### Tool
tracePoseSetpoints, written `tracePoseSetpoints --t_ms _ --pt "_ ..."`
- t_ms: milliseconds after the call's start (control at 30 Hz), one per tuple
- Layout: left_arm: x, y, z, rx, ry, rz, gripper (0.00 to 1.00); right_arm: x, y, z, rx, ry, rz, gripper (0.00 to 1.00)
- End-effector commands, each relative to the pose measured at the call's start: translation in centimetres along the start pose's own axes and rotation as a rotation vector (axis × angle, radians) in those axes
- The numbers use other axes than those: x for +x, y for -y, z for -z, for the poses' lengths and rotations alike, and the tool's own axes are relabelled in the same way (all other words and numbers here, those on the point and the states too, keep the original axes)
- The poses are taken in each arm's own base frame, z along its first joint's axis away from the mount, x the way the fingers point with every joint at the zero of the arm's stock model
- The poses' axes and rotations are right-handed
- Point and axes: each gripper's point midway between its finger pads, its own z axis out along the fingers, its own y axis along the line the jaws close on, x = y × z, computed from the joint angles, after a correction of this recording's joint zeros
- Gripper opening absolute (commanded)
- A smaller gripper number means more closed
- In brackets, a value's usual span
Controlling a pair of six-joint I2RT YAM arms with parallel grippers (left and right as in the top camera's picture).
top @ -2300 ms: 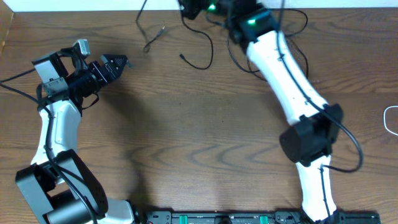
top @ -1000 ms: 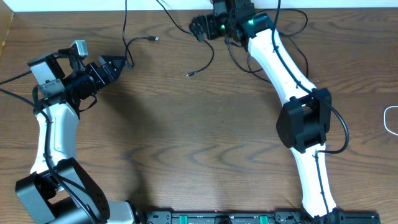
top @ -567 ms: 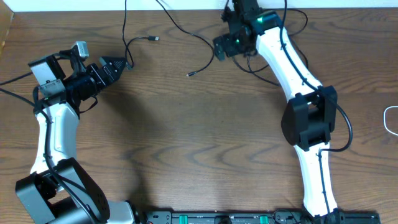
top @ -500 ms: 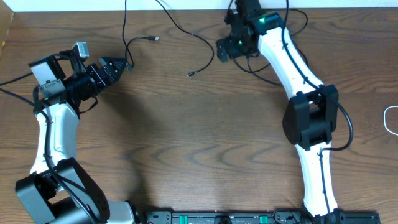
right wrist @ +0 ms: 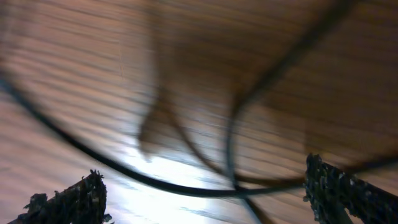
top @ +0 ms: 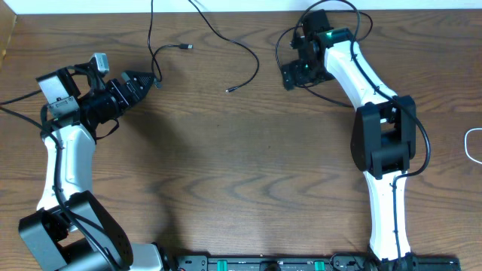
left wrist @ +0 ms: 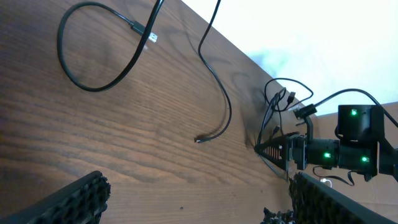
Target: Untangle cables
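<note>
The left gripper (top: 144, 78) has its fingers (left wrist: 81, 198) spread wide with nothing between them. It hovers over bare wood at the left of the table (top: 241, 165), pointing right towards the cables. Just beyond its tips, to the far right of it, lies a black looped cable (top: 151, 30). It comes down from the far edge, bends into an open loop and ends in a small plug (top: 186, 47) resting flat on the wood. From the left wrist view the loop (left wrist: 93, 87) sits well apart from the fingers.

The right gripper (top: 289, 75) also stands fully open, its fingers (right wrist: 348, 194) clear on either side of blurred black strands that cross the wood between them. None of the strands is pinched. It sits low at the far right of the table, right beside a tangle (top: 278, 47) of black cables that curls around the wrist and loops towards the far edge.

Between the two grippers, a curved black cable (top: 256, 60) sweeps in from the far edge. Its free end (top: 230, 89) lies on open table, apart from both grippers.

A white cable (top: 467, 144) shows as a small loop at the right edge, well away from the others.
</note>
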Motion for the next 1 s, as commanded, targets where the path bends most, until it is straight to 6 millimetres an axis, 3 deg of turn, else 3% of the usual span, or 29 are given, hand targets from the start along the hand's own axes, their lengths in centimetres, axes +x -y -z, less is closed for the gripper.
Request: tracePoseSetpoints --t_ms 0,333,500,700,767,967 --pt "-0.2 0.9 0.4 0.020 0.003 -0.026 0.91 0.5 4.6 0.2 0.192 -0.014 -0.037 0.99" --pt "0.9 0.8 0.3 0.010 -0.036 0.014 0.92 1.5 12.3 1.0 0.238 -0.015 -0.208 0.99" --pt "1.8 2.1 -0.9 0.034 -0.072 -0.044 0.92 3.1 17.3 1.6 0.248 -0.028 -0.332 0.99" --pt "3.2 3.3 -2.5 0.026 -0.114 -0.124 0.92 5.0 21.7 2.3 0.259 -0.041 -0.424 0.99" --pt "3.3 3.2 -2.8 0.006 -0.117 -0.133 0.92 5.3 21.9 2.3 0.228 -0.041 -0.441 0.99" --pt "3.4 3.3 -3.0 -0.001 -0.119 -0.138 0.92 2.7 17.0 3.0 -0.106 0.039 -0.394 0.99"
